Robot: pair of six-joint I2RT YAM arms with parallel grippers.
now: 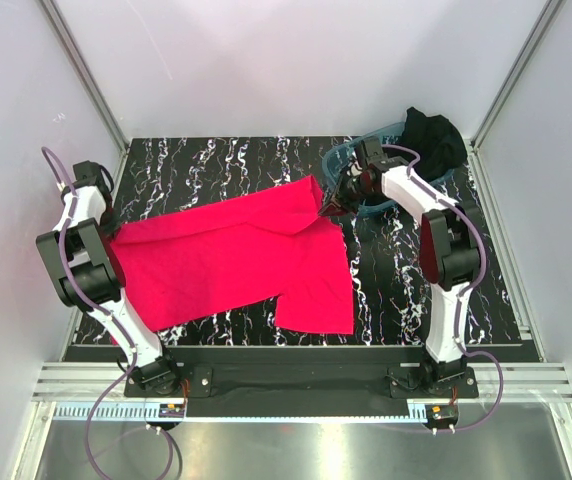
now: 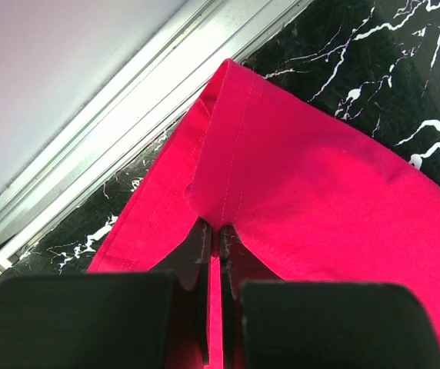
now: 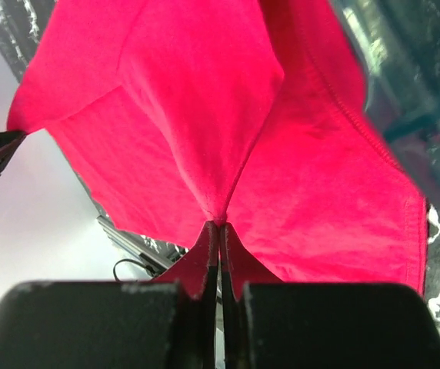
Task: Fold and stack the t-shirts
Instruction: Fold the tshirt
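The pinkish-red t-shirt is stretched across the table between both grippers. My left gripper is shut on its left hemmed corner; in the left wrist view the cloth is pinched between the fingers. My right gripper is shut on the shirt's far right corner, lifted off the table; in the right wrist view the cloth hangs from the closed jaws. The black t-shirt lies bunched in the teal tub at the back right.
The clear teal plastic tub stands at the back right, just behind my right gripper. The table top is black marble-patterned. An aluminium frame rail runs close to the shirt's left corner. White walls enclose the table.
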